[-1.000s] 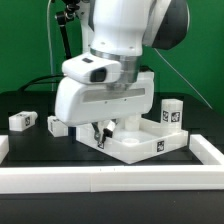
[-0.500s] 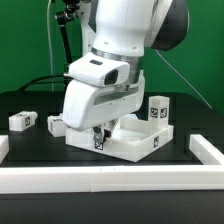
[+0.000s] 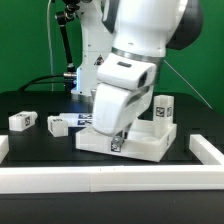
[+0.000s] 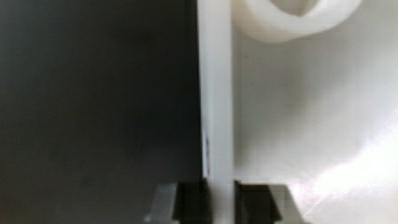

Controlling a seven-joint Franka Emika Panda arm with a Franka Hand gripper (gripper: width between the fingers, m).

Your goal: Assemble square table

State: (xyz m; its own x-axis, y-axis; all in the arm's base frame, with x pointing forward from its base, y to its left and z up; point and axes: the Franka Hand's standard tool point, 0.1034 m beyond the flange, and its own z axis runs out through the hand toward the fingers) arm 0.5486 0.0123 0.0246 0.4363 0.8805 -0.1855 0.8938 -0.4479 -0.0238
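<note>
The white square table top (image 3: 150, 145) lies on the black table, rim up. One tagged white leg (image 3: 165, 108) stands upright at its far corner on the exterior view's right. My gripper (image 3: 118, 140) reaches down over the top's near-left part. In the wrist view my gripper (image 4: 221, 203) is shut on the top's thin raised rim (image 4: 217, 100), which runs straight between the two fingers (image 4: 183, 203). A round socket (image 4: 294, 15) shows inside the top. Two loose legs (image 3: 22, 120) (image 3: 60, 124) lie on the exterior view's left.
Long white rails edge the black surface at the front (image 3: 110, 180) and on the exterior view's right (image 3: 205, 150). A dark stand with cables (image 3: 65, 40) rises behind the arm, before a green backdrop.
The arm's hand has swung toward the exterior view's right, and the table top with its upright leg has shifted and turned a little with it. The loose legs have not moved.
</note>
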